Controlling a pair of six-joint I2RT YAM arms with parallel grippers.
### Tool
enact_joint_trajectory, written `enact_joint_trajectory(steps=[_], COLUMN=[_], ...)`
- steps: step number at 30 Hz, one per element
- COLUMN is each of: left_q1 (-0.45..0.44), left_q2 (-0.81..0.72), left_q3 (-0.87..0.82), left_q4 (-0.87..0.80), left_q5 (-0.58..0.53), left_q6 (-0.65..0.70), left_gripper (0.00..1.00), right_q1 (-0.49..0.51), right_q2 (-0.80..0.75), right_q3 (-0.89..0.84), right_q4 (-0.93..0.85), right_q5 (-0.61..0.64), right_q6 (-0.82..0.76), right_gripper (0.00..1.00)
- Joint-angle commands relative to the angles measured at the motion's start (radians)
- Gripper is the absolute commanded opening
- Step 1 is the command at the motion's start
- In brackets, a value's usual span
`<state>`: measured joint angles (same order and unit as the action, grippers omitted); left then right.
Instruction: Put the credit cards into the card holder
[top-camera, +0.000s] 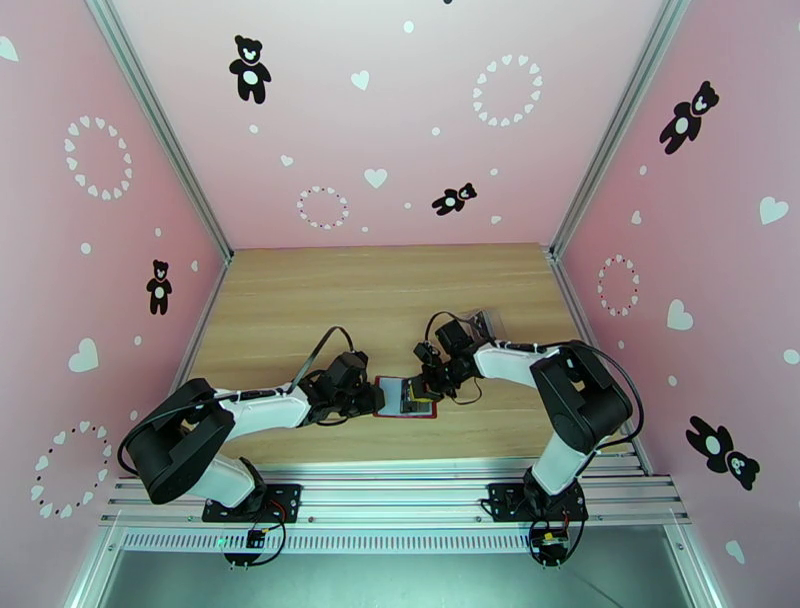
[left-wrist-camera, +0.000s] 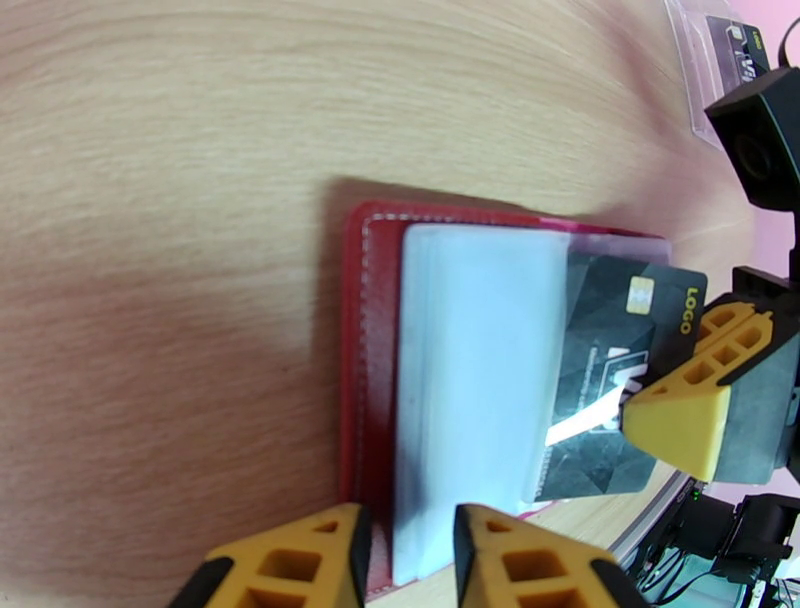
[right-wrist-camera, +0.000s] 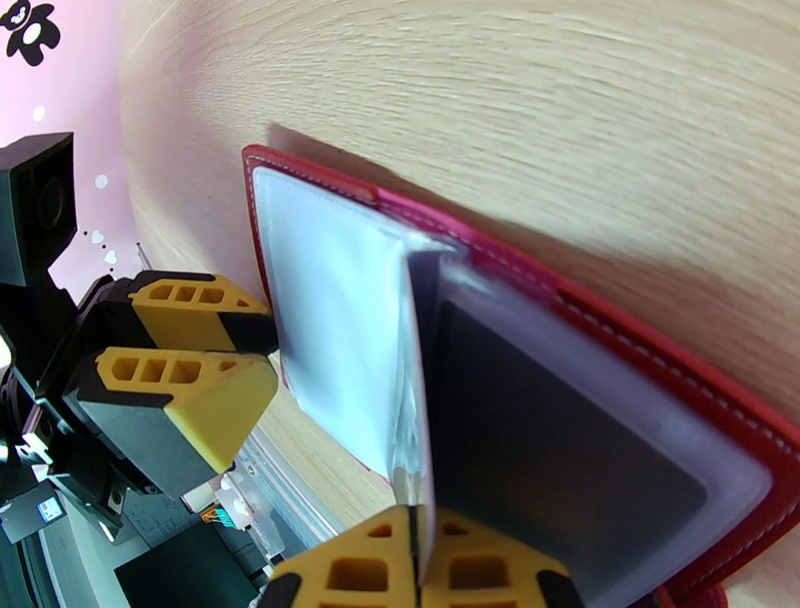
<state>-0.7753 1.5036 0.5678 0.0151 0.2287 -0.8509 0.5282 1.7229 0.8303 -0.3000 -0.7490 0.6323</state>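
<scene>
In the top view the left arm rises from its base at the lower left and folds out toward the left edge. Its white forearm runs right along the table (top-camera: 380, 290) to frame centre. There the left gripper (top-camera: 370, 398) sits low, its jaws open at the left edge of the card holder (left-wrist-camera: 365, 350). The holder lies open and flat at the centre, near the table's front edge. One clear pocket leaf (left-wrist-camera: 480, 380) passes between the right gripper's yellow fingers. To the right, a dark grey credit card (left-wrist-camera: 620, 350) with a gold chip sits partly inside a pocket. The right gripper (right-wrist-camera: 412, 565) has its jaws pressed together on the card's outer edge. The right arm bends at the lower right, its forearm reaching left. A clear pouch (top-camera: 487, 322) lies just behind it.
</scene>
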Motion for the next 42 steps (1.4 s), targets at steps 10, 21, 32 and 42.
enact_joint_trajectory(steps=[10, 21, 32, 42], left_q1=[-0.007, -0.010, -0.014, -0.015], left_q2=[0.024, 0.027, 0.032, 0.026], left_q3=[-0.005, -0.002, 0.003, 0.003], left_q4=[-0.018, -0.015, -0.017, -0.024], left_q5=[-0.016, -0.017, -0.017, -0.016], left_q6=[-0.002, -0.003, 0.000, 0.002], left_gripper=[0.30, 0.30, 0.30, 0.30], right_q1=[-0.002, -0.002, 0.020, 0.026], right_q2=[0.003, 0.001, -0.012, -0.053], right_q3=[-0.033, -0.029, 0.008, 0.053], right_q4=[-0.033, -0.036, -0.089, -0.170], right_q5=[0.075, 0.101, 0.159, 0.219], right_q6=[0.027, 0.032, 0.027, 0.005], right_gripper=[0.09, 0.21, 0.25, 0.37])
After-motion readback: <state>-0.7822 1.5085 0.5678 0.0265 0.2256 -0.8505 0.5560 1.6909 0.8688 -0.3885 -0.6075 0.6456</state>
